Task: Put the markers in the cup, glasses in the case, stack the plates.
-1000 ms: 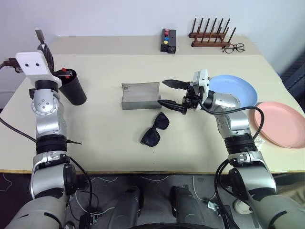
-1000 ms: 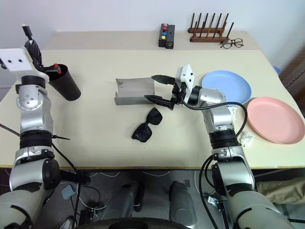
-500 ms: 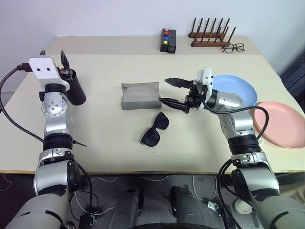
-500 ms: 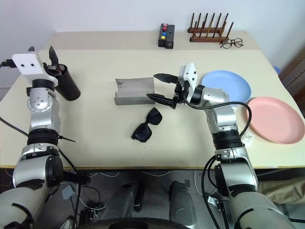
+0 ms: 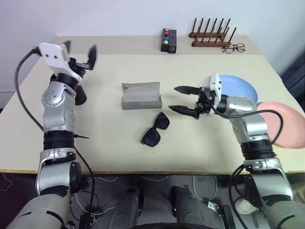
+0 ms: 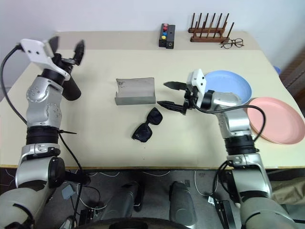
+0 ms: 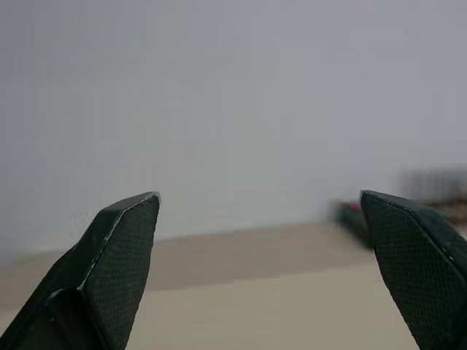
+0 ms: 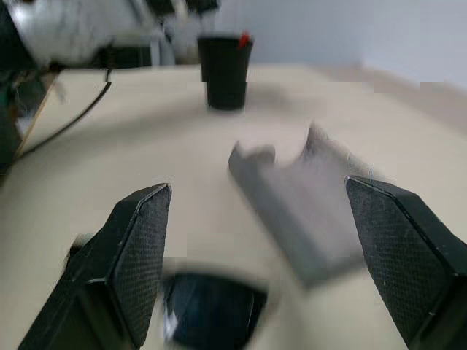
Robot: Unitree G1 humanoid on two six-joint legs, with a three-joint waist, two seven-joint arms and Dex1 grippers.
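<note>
My left tool [image 5: 80,53] is raised over the far-left part of the table [image 5: 95,124], at about ten o'clock from the table's middle; its two black fingers [image 7: 117,255] are spread wide with nothing between them. The black cup [image 6: 71,88] stands just beneath and behind it, partly hidden by my forearm; in the right wrist view a red marker [image 8: 244,39] tip sticks up at the cup's rim.

My right tool [image 5: 183,99] hangs level over the table, pointing toward nine o'clock, fingers parted and empty. The grey case [image 5: 141,96] lies open near the table's centre, lid up, just to the nine o'clock side of that tool. The black sunglasses [image 5: 156,129] lie folded on the table at about five o'clock from the case, close to it but apart — below and to the left of my right fingertips.

The light blue plate [image 5: 240,88] sits behind my right wrist at three o'clock from the case, and the pink plate [image 5: 290,125] lies beside it toward the table's right edge — not stacked.

Along the far edge are a button box [image 5: 168,40], a wooden rack [image 5: 209,34] and clear spectacles [image 5: 233,47].
</note>
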